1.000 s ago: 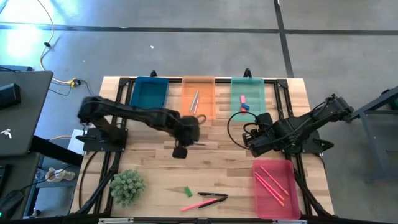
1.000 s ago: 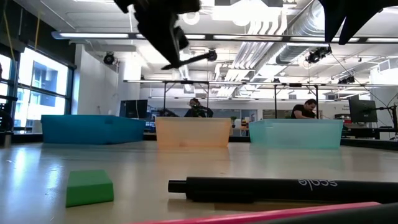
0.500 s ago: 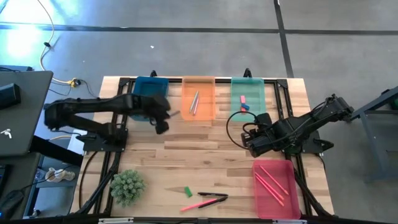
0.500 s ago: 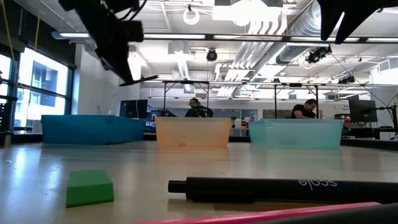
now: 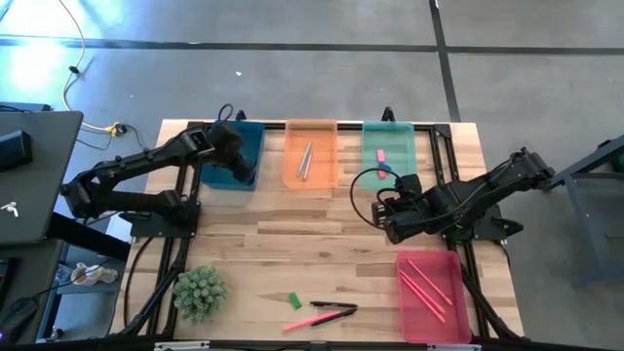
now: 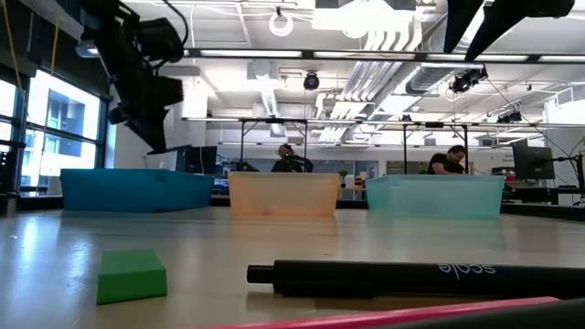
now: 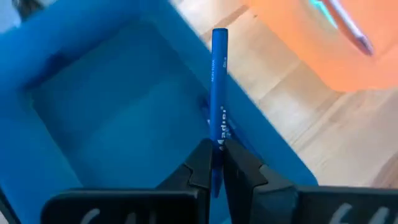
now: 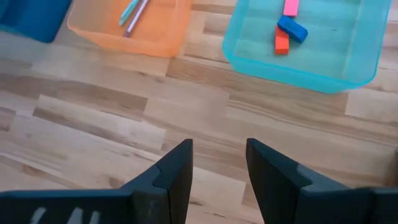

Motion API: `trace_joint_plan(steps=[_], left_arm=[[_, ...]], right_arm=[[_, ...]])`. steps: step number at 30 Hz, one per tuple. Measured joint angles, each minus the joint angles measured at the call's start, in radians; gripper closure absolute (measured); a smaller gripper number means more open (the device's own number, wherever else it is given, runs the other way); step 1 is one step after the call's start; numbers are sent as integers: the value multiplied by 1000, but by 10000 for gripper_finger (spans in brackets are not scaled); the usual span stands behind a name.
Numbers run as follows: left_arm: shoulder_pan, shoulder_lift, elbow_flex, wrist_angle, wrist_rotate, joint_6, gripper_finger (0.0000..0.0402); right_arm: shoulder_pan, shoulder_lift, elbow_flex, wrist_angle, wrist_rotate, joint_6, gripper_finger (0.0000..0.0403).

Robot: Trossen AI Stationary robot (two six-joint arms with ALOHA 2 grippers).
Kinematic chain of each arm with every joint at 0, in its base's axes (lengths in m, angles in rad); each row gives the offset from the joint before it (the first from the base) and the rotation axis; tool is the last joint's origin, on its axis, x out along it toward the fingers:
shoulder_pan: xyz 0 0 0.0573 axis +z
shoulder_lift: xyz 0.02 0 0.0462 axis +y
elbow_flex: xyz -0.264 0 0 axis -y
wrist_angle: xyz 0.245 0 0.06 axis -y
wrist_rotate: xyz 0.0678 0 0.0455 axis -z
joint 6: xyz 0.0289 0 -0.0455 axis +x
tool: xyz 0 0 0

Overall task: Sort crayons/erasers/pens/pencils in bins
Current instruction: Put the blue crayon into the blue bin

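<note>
The left end effector [image 7: 213, 163] — clamped on a blue pencil [image 7: 217, 93] — swings from mid-counter to over the blue bin [image 5: 234, 146] at the far edge.

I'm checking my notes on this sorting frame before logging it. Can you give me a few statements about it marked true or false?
1. The left end effector holds a blue pencil over the blue bin. True.
2. The right end effector grips a crayon. False: it is open and holds nothing.
3. The green bin holds erasers. True.
4. The green eraser lies in the orange bin. False: it lies on the table.
</note>
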Motion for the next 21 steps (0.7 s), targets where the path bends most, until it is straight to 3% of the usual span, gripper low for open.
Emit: trace_joint_plan(steps=[10,21], left_arm=[[114,32,-40,-13,71,-16,389],[100,159,-40,4,76,-17,389]], right_arm=[[-38,0,0,6,1,-2,261],[-47,0,0,18,1,-2,261]])
